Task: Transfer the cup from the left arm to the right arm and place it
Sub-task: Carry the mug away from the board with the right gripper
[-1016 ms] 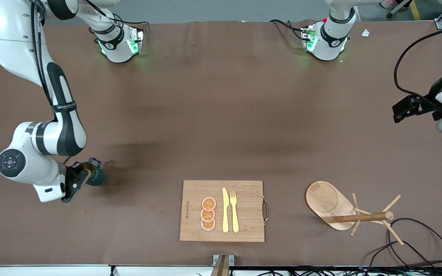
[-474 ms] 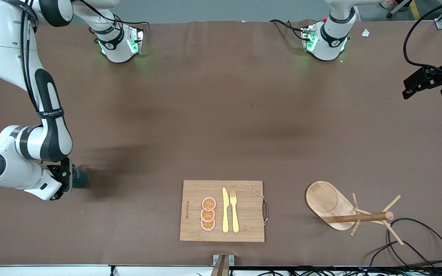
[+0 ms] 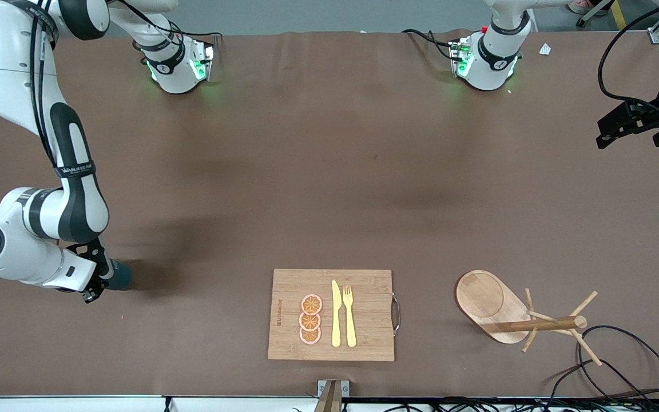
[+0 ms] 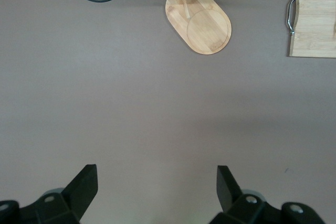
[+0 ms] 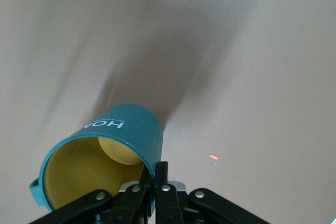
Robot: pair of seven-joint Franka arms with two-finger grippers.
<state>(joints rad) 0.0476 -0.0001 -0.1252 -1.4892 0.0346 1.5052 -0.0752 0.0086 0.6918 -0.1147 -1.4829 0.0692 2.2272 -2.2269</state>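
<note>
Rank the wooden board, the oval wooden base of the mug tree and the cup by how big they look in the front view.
1. Wooden board, clearly largest.
2. Oval base of the mug tree, about half as wide.
3. Cup, smallest, though mostly hidden by the right claw shut on its rim, so only part shows.

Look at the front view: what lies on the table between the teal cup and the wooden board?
Nothing: between the cup, held by the right gripper, and the wooden board the front view shows only bare brown table.
</note>
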